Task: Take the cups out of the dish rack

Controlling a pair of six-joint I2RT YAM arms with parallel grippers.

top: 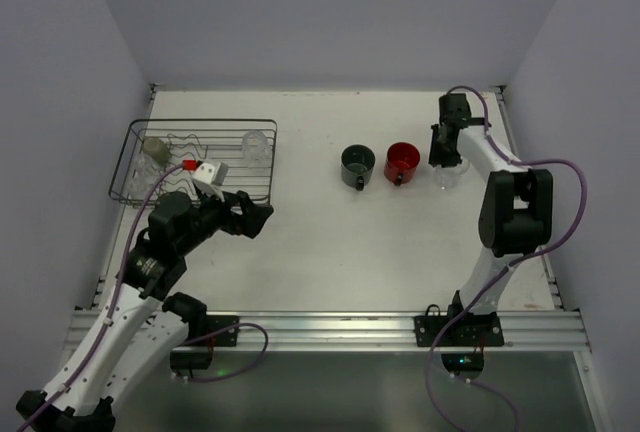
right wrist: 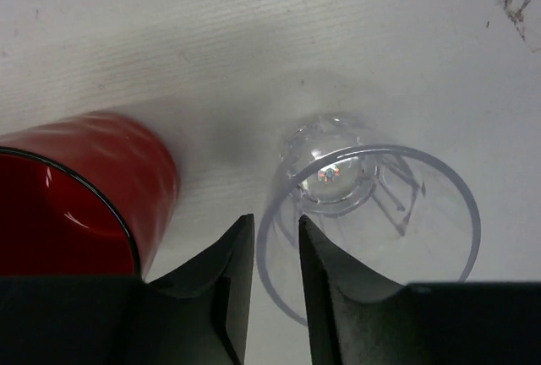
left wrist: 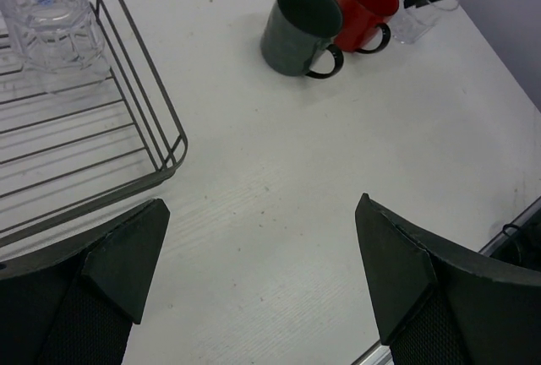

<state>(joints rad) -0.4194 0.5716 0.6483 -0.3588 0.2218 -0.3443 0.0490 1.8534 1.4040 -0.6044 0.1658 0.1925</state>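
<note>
From above, the dish rack (top: 205, 121) stands in the far left corner of the table (top: 330, 252); it holds the olive-grey cup (top: 153, 144) in its own far left corner, a clear glass beside it and the small tumbler (top: 257, 144) in its far right corner; three cups are out, in a row toward the far right corner: the dark mug (top: 357, 164), the red mug (top: 402, 162) and the clear glass cup (top: 447, 180); my right gripper (top: 446, 164) hangs over that last one, and my left gripper (top: 255, 217) waits just beside the near right corner of the rack

From my left wrist, my left fingers (left wrist: 118, 255) are spread wide and hold nothing; the tumbler sits upside down on the rack wires; the dark mug stands upright and looks empty; the red mug is close behind it, their handles toward me

From my right wrist, the clear glass cup stands upright on the table just beside the red mug, and both look empty; my right fingers (right wrist: 224, 297) are nearly together with the glass rim between them, one inside the cup and one outside; whether the pads press the glass or stand just free of it, I cannot tell

I judge this step to be the letting go; to do it well I should part these fingers more, then rise straight up, so the inner finger does not catch the rim and push the cup against the red mug; three cups in the rack remain, and my left arm is nearer to them
</note>
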